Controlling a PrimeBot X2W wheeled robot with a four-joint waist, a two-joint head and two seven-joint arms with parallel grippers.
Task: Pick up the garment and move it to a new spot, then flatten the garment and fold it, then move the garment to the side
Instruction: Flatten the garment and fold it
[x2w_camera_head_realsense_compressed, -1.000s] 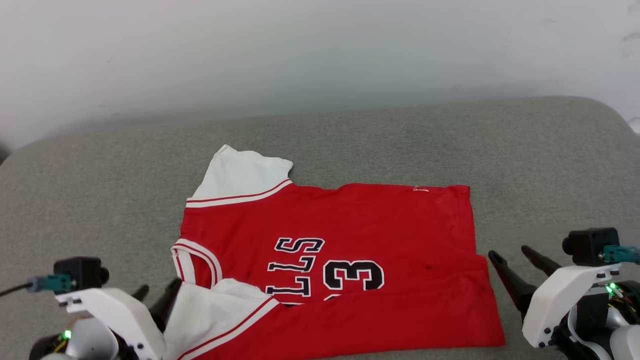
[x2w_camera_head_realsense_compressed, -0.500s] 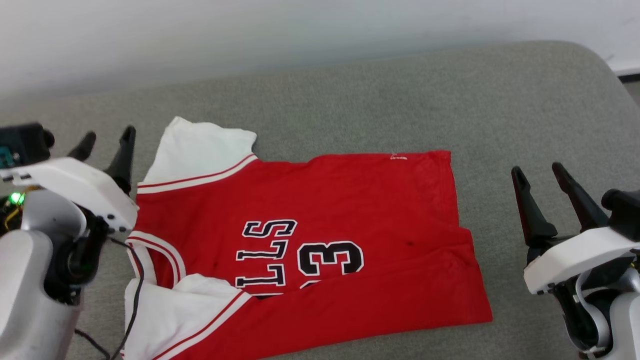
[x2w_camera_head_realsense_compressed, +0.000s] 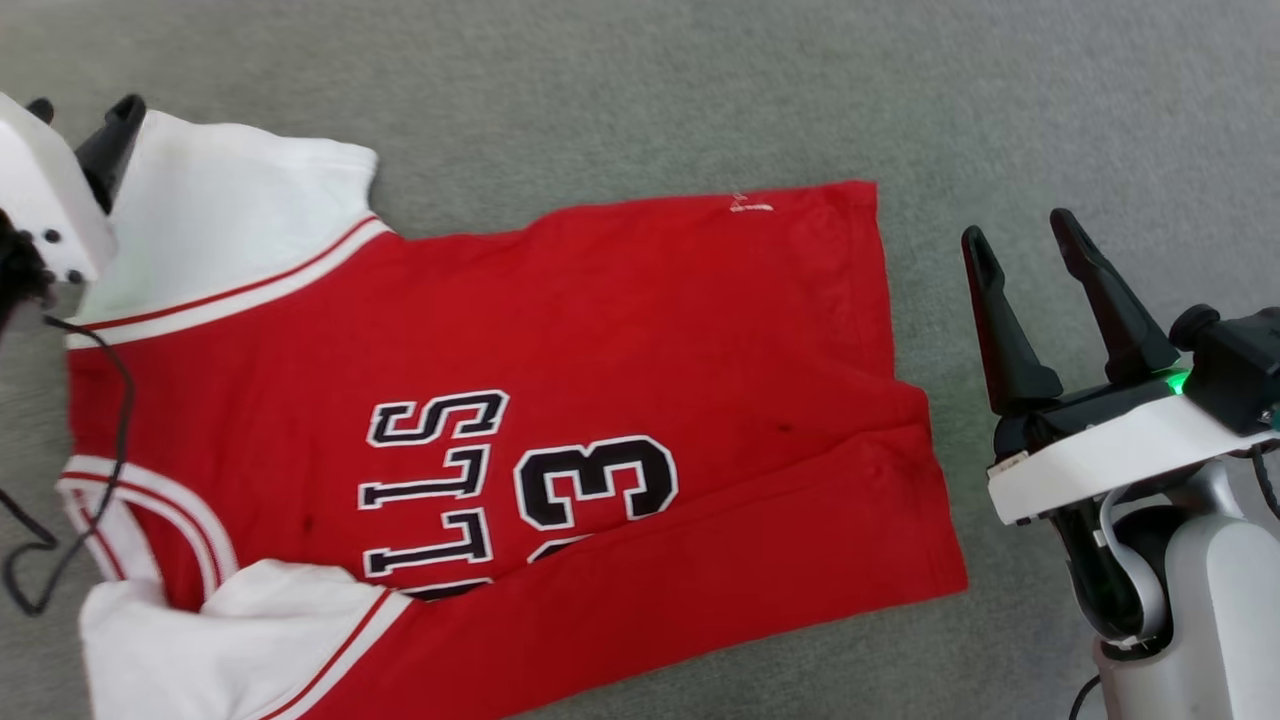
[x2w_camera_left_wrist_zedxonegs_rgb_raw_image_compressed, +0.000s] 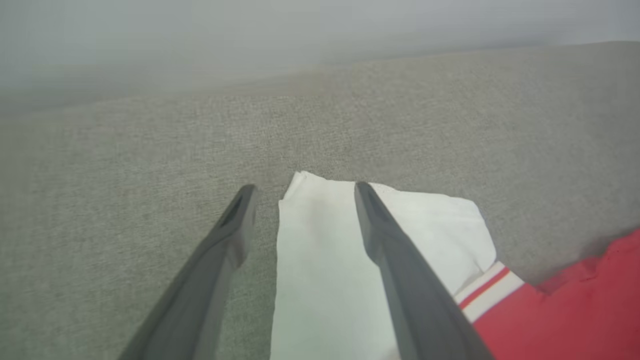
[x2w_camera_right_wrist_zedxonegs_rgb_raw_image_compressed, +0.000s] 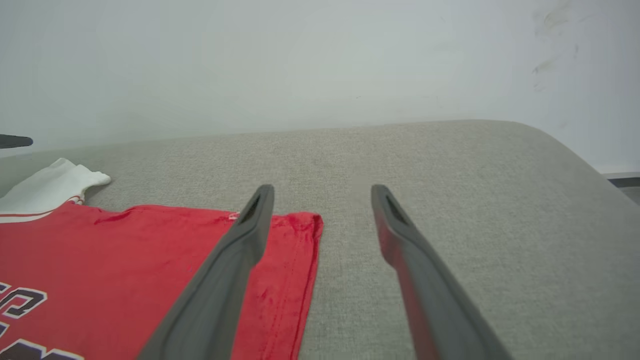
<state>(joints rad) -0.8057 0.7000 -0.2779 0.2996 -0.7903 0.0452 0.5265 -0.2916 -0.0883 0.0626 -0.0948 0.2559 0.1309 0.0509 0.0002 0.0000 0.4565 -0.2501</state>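
Our red Bulls jersey (x2w_camera_head_realsense_compressed: 620, 330) lies flat on the grey cushion (x2w_camera_head_realsense_compressed: 600, 90), its near edge folded over. Our left gripper (x2w_camera_left_wrist_zedxonegs_rgb_raw_image_compressed: 302, 192), fingers (x2w_camera_left_wrist_zedxonegs_rgb_raw_image_compressed: 235, 235) wide, straddles the edge of the jersey's far white sleeve (x2w_camera_left_wrist_zedxonegs_rgb_raw_image_compressed: 325, 240); our right gripper (x2w_camera_head_realsense_compressed: 1018, 228), equally wide, hovers beside the jersey's far hem corner (x2w_camera_right_wrist_zedxonegs_rgb_raw_image_compressed: 305, 222). We should pinch both low, then fold evenly nearward.
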